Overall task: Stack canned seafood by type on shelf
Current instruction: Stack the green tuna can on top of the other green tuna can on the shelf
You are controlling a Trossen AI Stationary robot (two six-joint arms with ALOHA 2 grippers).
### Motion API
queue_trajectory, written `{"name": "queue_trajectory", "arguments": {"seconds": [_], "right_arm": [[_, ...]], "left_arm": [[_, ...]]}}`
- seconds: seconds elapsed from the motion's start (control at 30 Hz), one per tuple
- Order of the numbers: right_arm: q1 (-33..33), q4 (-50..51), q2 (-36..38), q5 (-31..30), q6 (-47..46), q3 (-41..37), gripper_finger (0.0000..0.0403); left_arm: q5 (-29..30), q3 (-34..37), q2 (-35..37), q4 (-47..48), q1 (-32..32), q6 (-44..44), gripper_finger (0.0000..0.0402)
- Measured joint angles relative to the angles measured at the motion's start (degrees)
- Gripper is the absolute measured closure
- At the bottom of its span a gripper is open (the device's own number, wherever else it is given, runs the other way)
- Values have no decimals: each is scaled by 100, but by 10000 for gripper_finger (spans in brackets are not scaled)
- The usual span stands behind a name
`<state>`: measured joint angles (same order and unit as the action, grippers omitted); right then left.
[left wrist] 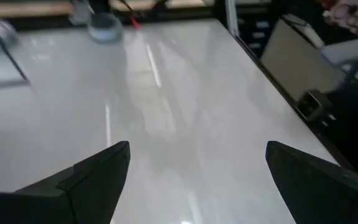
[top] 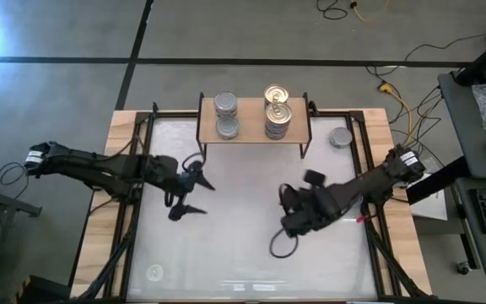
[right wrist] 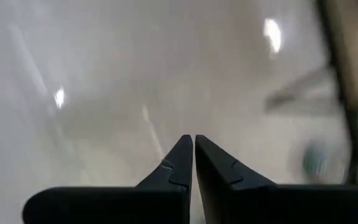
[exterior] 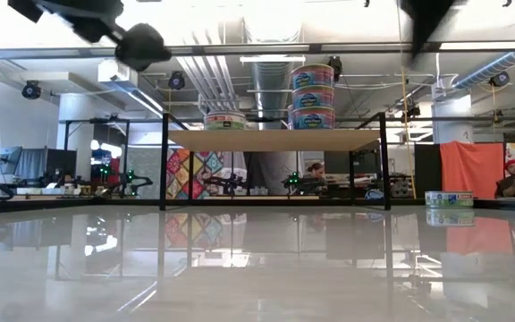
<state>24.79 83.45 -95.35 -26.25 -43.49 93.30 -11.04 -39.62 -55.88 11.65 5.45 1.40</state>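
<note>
Left gripper [top: 194,194] hovers wide open over the table [top: 243,245]. Right gripper [top: 297,197] is pinched closed, empty, while silver and gold tins sit stacked on the shelf [top: 251,135].

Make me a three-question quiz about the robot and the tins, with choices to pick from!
1. Where is the lone tin?
A. on the shelf
B. on the table, right of the shelf
C. in a gripper

2. How many tins are in the taller stack on the shelf?
A. one
B. three
C. six

3. How is the left gripper?
A. open and empty
B. shut on a tin
C. holding a cup

Answers:
1 B, it sits on the white table beside the shelf.
2 B, the low view shows three stacked.
3 A, its fingers stand wide apart with nothing between them.
</note>
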Motion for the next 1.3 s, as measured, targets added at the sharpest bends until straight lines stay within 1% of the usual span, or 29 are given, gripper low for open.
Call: {"name": "queue_trajectory", "arguments": {"seconds": [0.1,0.17,0.27,0.33,0.43,0.5,0.6,0.67,0.83,0.9,1.0,1.17,1.3], "right_arm": [[149,370,0,634,-919,-710,390],[156,460,0,1061,-1140,-1244,390],[83,530,0,1497,-1268,-2120,390],[-15,669,0,1774,-1326,-2692,390],[-236,589,43,2155,-1306,-3496,390],[-405,561,45,2330,-1300,-3880,390],[-618,499,31,2428,-1256,-4294,390],[-732,309,31,2438,-1241,-4444,390],[-921,-569,28,2473,-959,-4710,390],[-958,-678,33,2478,-928,-4760,390],[-957,-710,31,2478,-932,-4697,391],[-946,-907,31,2475,-919,-4134,391],[-900,-1424,29,2428,-628,-3360,390]], "left_arm": [[7,288,-19,-253,203,-326,42],[15,508,-29,-531,282,-497,42],[120,766,-71,-878,315,-689,42],[287,879,-101,-930,313,-796,42],[542,967,-159,-941,313,-895,42],[715,995,-211,-974,313,-903,42],[977,1024,-323,-988,313,-904,42],[1096,1017,-382,-1001,309,-902,42],[1574,931,-550,-1130,308,-901,42],[1696,925,-594,-1184,308,-904,42],[1720,925,-648,-1206,308,-934,42],[1719,928,-670,-1207,308,-945,42],[1719,928,-683,-1202,308,-945,42]]}}
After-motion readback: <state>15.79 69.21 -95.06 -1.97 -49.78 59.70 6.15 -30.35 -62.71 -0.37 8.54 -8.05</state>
